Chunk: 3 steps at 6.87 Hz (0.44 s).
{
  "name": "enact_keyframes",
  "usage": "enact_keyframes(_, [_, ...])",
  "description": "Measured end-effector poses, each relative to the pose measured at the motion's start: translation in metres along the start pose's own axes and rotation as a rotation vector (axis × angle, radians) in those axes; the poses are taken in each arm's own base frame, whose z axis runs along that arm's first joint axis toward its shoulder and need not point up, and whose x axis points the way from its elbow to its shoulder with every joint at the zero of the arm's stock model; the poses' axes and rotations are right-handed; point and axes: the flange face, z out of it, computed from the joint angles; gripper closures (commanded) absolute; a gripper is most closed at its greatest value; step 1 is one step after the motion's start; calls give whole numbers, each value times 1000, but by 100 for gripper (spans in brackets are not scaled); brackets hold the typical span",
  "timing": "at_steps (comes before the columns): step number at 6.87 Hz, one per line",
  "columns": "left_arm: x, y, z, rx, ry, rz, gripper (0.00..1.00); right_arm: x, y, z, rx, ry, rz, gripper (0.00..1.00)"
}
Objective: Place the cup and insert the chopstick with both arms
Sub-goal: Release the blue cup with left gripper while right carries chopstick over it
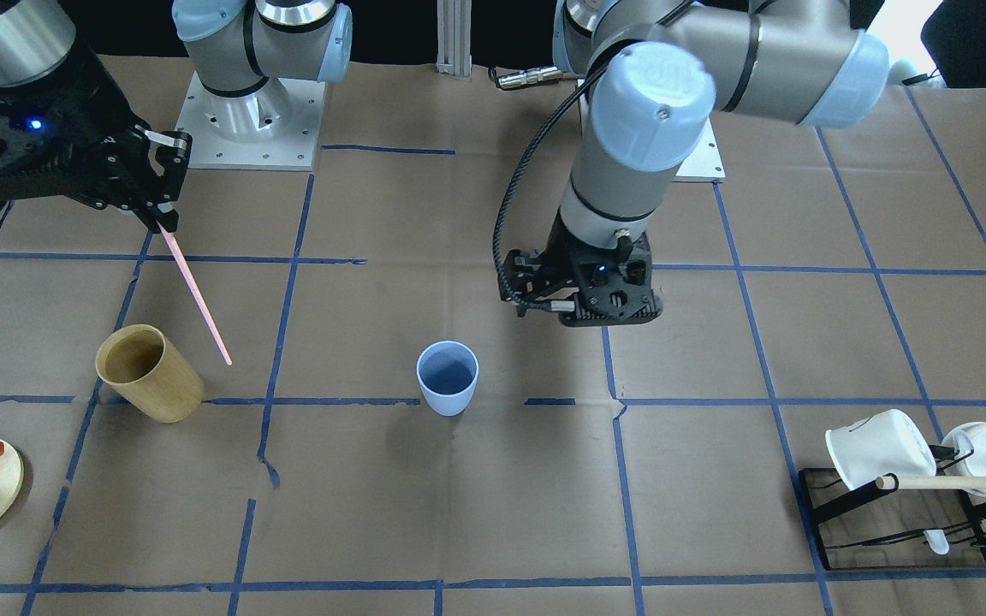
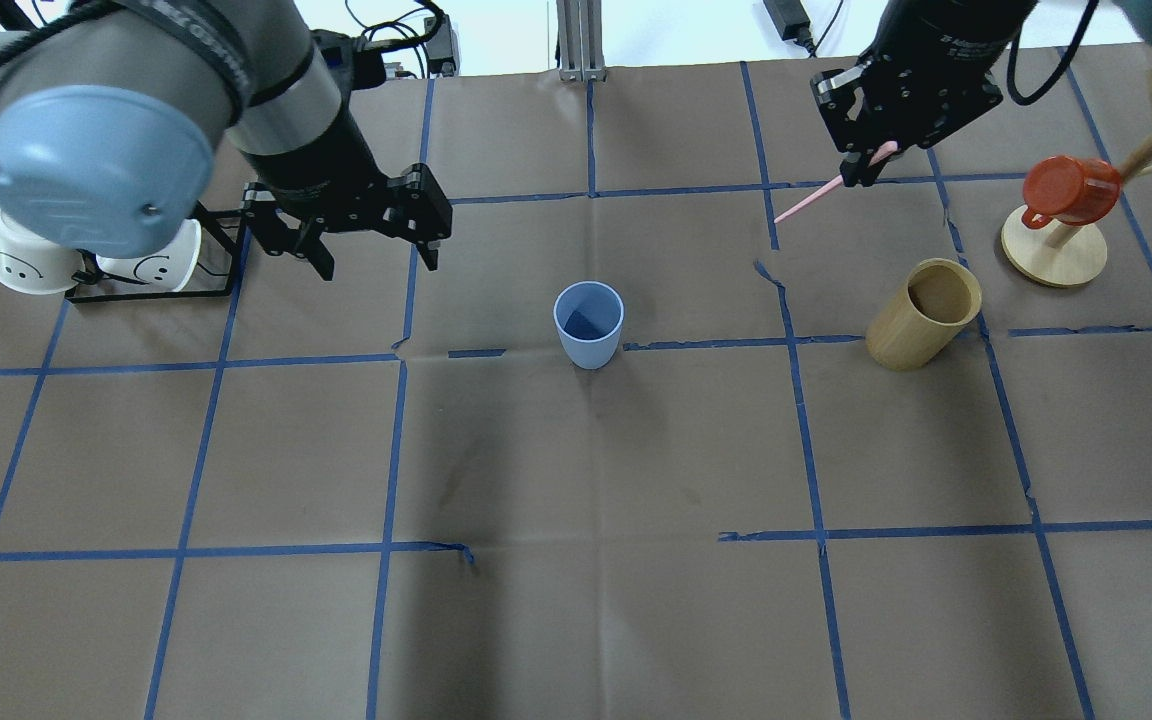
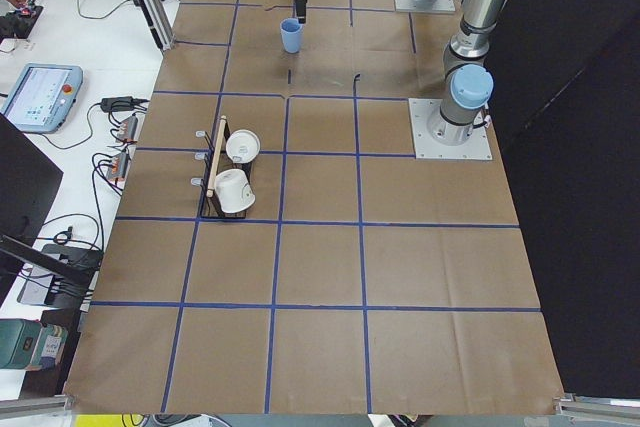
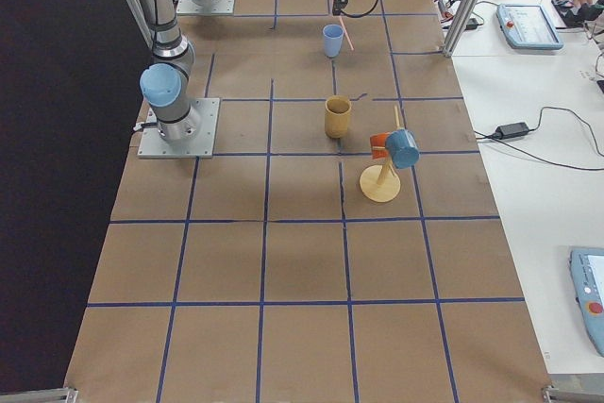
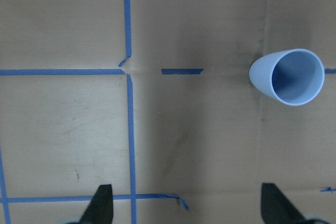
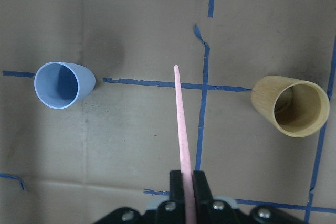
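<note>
The pale blue cup (image 1: 448, 381) stands upright and empty near the table's middle; it also shows in the overhead view (image 2: 588, 325). My left gripper (image 2: 376, 262) is open and empty, hovering to the cup's left and a little behind it; its wrist view shows the cup (image 5: 286, 77) at upper right, beyond the fingertips (image 5: 102, 205). My right gripper (image 2: 871, 165) is shut on the pink chopstick (image 2: 811, 203), which slants down toward the table, off to the cup's right. In the right wrist view the chopstick (image 6: 181, 124) points between the cup (image 6: 63, 85) and a bamboo cup.
A tan bamboo cup (image 2: 924, 313) stands right of the chopstick. A wooden mug tree (image 2: 1054, 250) with a red mug (image 2: 1061, 188) is at the far right. A black rack (image 2: 151, 290) with white mugs (image 2: 31, 262) and a wooden rod (image 1: 955, 483) is at the far left.
</note>
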Motion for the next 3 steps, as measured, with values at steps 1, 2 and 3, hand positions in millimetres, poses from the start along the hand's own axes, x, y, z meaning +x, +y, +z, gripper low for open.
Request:
enact_keyframes(1, [-22, 8, -12, 9, 0, 14, 0, -17, 1, 4, -6, -4, 16, 93])
enact_keyframes(2, [-40, 11, -17, 14, -2, 22, 0, -33, 2, 8, -12, -16, 36, 93])
enact_keyframes(3, [-52, 11, -20, 22, -6, 25, 0, -50, 0, 14, -23, -32, 55, 93])
